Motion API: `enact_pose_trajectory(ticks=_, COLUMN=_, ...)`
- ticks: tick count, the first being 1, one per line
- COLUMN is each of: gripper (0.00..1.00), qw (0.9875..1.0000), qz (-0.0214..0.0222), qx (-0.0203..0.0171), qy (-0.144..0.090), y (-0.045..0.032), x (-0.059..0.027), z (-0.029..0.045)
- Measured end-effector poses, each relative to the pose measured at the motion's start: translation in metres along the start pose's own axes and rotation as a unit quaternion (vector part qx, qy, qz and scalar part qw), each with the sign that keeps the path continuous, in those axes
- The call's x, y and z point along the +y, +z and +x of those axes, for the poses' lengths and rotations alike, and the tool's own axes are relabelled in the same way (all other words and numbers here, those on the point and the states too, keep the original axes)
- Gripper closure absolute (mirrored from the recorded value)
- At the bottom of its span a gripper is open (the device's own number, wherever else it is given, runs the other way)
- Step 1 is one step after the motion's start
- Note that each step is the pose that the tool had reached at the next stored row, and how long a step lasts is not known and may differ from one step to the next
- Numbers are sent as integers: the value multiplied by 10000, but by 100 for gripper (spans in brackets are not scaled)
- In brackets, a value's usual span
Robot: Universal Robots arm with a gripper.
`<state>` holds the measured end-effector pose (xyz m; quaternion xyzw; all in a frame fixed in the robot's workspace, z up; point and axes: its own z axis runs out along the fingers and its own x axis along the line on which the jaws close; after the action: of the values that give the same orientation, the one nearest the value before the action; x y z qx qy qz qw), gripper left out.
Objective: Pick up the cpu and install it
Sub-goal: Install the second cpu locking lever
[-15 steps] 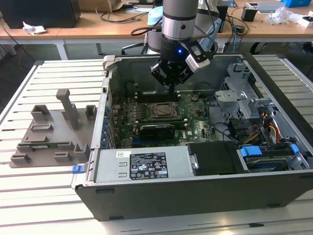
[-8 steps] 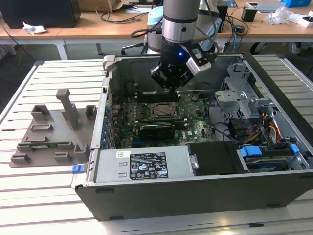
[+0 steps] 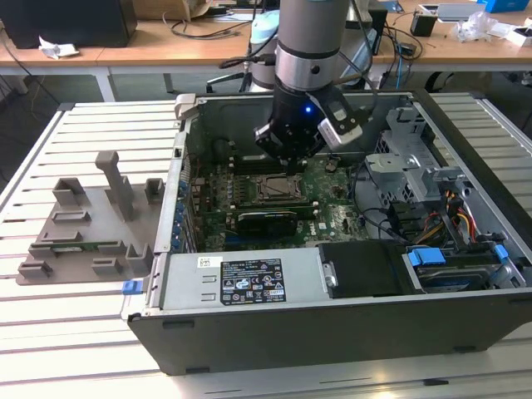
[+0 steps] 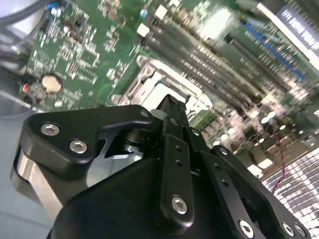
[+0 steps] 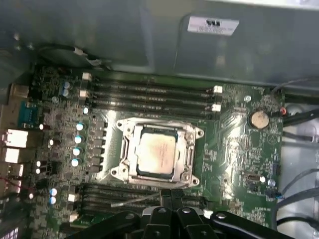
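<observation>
The fingers [image 5: 172, 195] are pressed together with nothing between them, seen in the first wrist view as two dark tips meeting at 6 o'clock from the socket [image 5: 158, 151]. In the second wrist view the same black linkage and its fingers [image 4: 172, 110] point down at the metal frame of the socket [image 4: 149, 79]. The cpu [image 5: 157, 150], a silver-grey square with a pale rim, lies flat inside that socket on the green motherboard [image 5: 234, 149], apart from the gripper. Memory slots [image 5: 149, 92] run in dark rows at 12 o'clock from the socket, and a coin cell battery [image 5: 258, 118] sits at about 2 o'clock.

In the exterior view the gripper [image 3: 293, 166] hangs inside the open computer case [image 3: 249, 332], just above the socket [image 3: 278, 188]. At 9 o'clock from the case, a grey plastic holder block [image 3: 87, 220] rests on the slatted white counter [image 3: 66, 332]. Farther back stands a wooden desk [image 3: 150, 41] with cables.
</observation>
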<state>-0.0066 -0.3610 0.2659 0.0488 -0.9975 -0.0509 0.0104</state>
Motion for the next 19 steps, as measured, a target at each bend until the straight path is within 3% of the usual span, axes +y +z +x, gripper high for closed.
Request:
enact_pose_trajectory(ticks=1, gripper=89, qw=10000, qz=-32, qx=-3, qy=-1, y=8, x=-23, z=16)
enact_pose_trajectory(ticks=2, gripper=89, qw=10000, qz=-34, qx=-4, qy=-1, y=22, x=-35, z=27)
enact_pose_trajectory(ticks=6, gripper=89, qw=10000, qz=-34, qx=-3, qy=-1, y=112, x=-79, z=91)
enact_pose_trajectory(ticks=15, gripper=89, qw=10000, qz=-35, qx=-4, qy=-2, y=270, x=-164, z=159)
enact_pose_trajectory(ticks=19, gripper=89, qw=10000, qz=-34, qx=-3, qy=-1, y=350, x=-187, z=240)
